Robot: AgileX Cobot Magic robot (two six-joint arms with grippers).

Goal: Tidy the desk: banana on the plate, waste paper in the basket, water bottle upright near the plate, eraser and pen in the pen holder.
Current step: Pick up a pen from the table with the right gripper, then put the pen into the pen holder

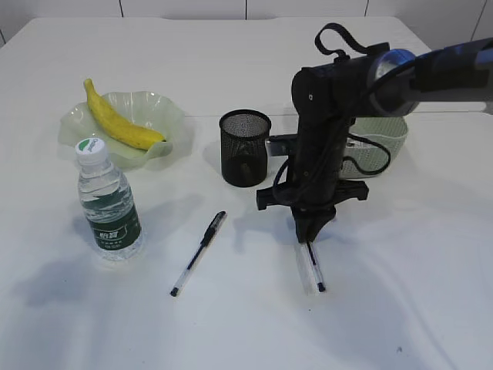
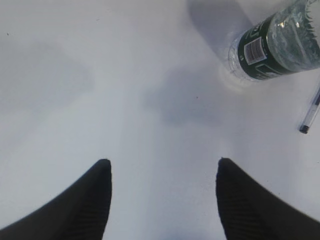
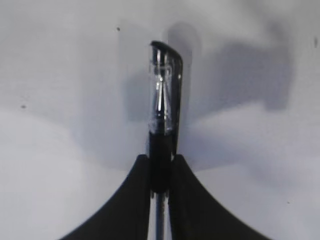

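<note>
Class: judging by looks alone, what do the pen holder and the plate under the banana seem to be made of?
Pen holder: probably black metal mesh, matte; light shows through its fine grid. Plate: likely pale green glass or plastic, glossy and translucent, with a wavy rim.

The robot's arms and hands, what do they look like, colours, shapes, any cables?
The right arm is matte black with a shiny bluish metal joint, a black strap loop on top and black cables looping along its side. Its hand ends in two black fingers tapering to a point. The left hand shows only two black, finely ribbed, pointed fingers.

Lab-style setup: bare white table (image 1: 231, 324), robot arm (image 1: 323, 116).
</note>
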